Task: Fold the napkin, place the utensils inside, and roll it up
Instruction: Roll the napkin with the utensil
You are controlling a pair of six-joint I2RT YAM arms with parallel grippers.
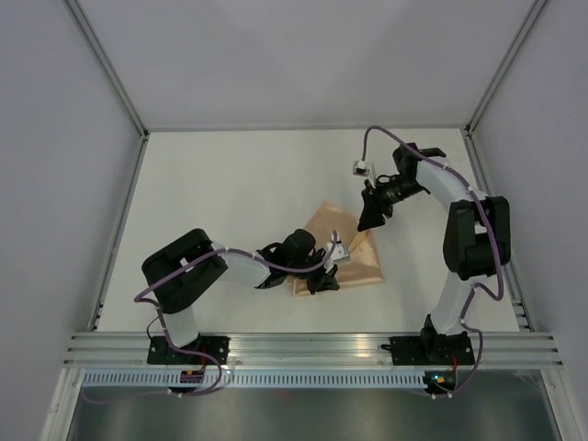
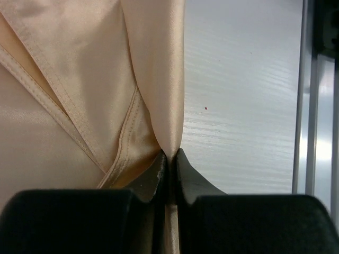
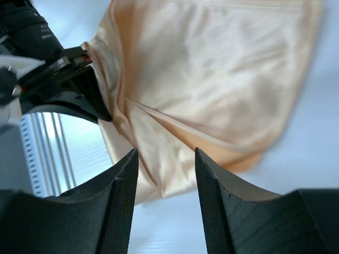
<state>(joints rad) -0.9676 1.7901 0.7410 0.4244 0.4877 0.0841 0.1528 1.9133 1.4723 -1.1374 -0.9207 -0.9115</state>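
The napkin (image 1: 360, 265) lies on the white bench (image 1: 230, 184), towards the near side and about midway between the two arms, partly folded over itself with a hemmed layer showing. The left arm reaches across from the left, and the left tool (image 1: 329, 271) sits at the napkin's near edge. In the left wrist view its fingers (image 2: 159, 177) are clenched on a raised fold of the cloth, which stands up between them. The right tool (image 1: 370, 219) hangs over the napkin's far right corner. In the right wrist view its fingers (image 3: 122, 174) are spread and released, apart from the cloth, with the napkin seen through the gap between them.
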